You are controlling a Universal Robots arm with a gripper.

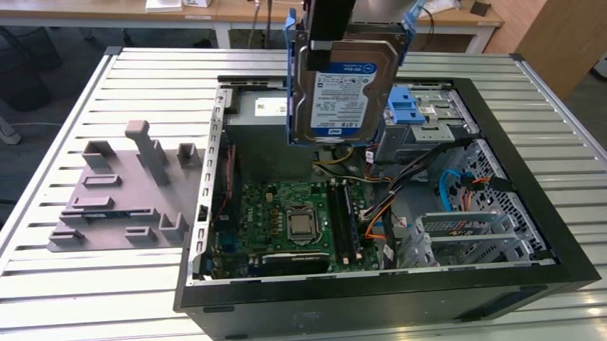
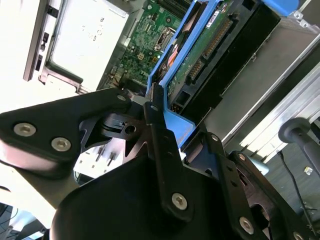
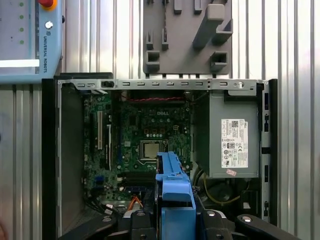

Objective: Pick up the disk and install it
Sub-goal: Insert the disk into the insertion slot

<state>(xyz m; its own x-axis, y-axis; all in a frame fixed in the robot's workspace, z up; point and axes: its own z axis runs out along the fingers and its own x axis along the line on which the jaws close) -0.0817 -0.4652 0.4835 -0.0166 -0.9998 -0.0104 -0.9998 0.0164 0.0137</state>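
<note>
Above the open computer case [image 1: 379, 298], the disk [image 1: 346, 92] hangs upright in the air with its blue-and-white label facing the exterior view and its blue side rails [image 1: 291, 78] running down both edges. The gripper [image 1: 330, 34] has it by the upper end, and the black fingers [image 1: 328, 21] are closed narrowly on the disk from front and back. In the second wrist view the disk's green circuit-board underside [image 2: 210, 47] runs away from the black gripper links, and in the first wrist view one blue rail [image 3: 175, 192] juts out over the motherboard [image 3: 145, 135], beside the power-supply box [image 3: 220, 110]. The pick-up therefore looks done: the disk touches neither the slatted table [image 1: 95, 284] nor the grey fixture [image 1: 114, 213] that lies outside the case on the exterior view's left, and it is well clear of the case floor. The installing looks wholly undone. The disk is not seated in any bay, and the silver drive cage [image 1: 431, 117] with the blue latch sits in the case's far corner, on the exterior view's right, lower than the disk and apart from it.
</note>
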